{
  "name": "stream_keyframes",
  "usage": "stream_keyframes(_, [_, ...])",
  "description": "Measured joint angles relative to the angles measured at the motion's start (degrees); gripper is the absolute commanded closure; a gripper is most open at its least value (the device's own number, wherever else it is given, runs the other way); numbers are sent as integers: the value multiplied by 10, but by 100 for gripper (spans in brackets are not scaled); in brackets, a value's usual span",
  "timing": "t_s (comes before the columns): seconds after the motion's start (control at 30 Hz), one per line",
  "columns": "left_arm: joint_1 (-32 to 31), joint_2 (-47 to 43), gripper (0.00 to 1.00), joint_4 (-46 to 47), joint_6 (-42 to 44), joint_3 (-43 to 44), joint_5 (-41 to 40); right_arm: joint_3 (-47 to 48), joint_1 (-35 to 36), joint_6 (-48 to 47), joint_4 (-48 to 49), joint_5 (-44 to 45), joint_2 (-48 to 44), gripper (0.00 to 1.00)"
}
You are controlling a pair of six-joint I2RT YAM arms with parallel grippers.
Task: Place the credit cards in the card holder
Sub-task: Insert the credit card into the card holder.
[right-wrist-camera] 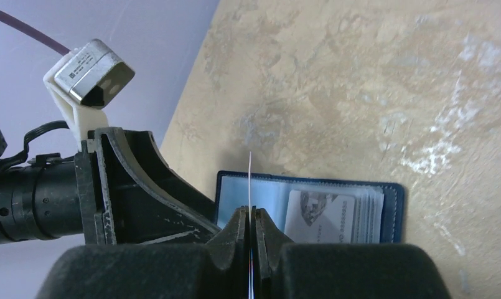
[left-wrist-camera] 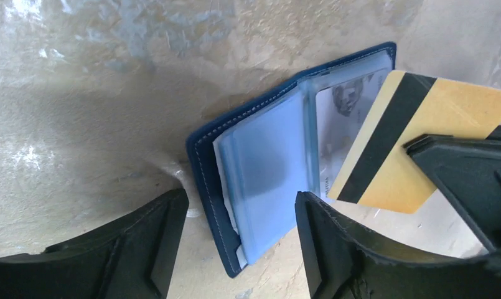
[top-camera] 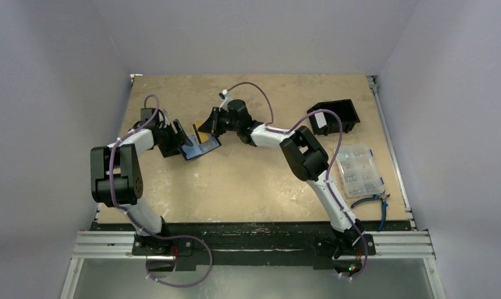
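Pale walls close in a bare tan desk (top-camera: pixel 235 187) on three sides.

Item 1: the card holder (top-camera: pixel 201 149) lies open and flat on the desk, left of centre, between my two end effectors. Its navy cover faces down and its bluish clear sleeves (left-wrist-camera: pixel 266 168) face up. A pale card (left-wrist-camera: pixel 344 118) already sits in one sleeve.

Item 2: my right end effector (right-wrist-camera: pixel 250 215) has its fingers pressed together on a gold card (left-wrist-camera: pixel 416 143). The card's black stripe is turned toward my left wrist camera. From my right wrist the card shows edge-on, as a thin upright line above the holder. Its lower corner overlaps the sleeve with the pale card. I cannot tell whether it touches that sleeve.

Item 3: my left end effector (left-wrist-camera: pixel 240 208) has its fingers spread apart, one on each side of the holder's near end. Nothing is held between them. Whether the fingertips press on the holder cannot be determined.

Item 4: at the right side of the desk, well apart from the work, are a black open-sided box (top-camera: pixel 333 116), a clear compartment box (top-camera: pixel 360 171) and blue-handled pliers (top-camera: pixel 375 202).
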Motion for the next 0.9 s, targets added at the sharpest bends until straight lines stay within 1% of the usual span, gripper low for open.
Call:
stream_keyframes(0.2, [0,13,45,4,6,0,-14,7,-12,-17,-1,-9,0,100])
stream_keyframes(0.27, [0,15,52,5,6,0,-17,7,-14,-19,-1,-11,0,100])
stream_keyframes(0.47, [0,21,68,6,10,0,-33,21,-15,-21,3,-26,13,100])
stream_keyframes(0.6, [0,25,72,9,10,0,-34,24,-14,-21,6,-29,28,100])
stream_keyframes(0.9, [0,26,73,10,11,1,-34,25,-11,-20,7,-38,42,100])
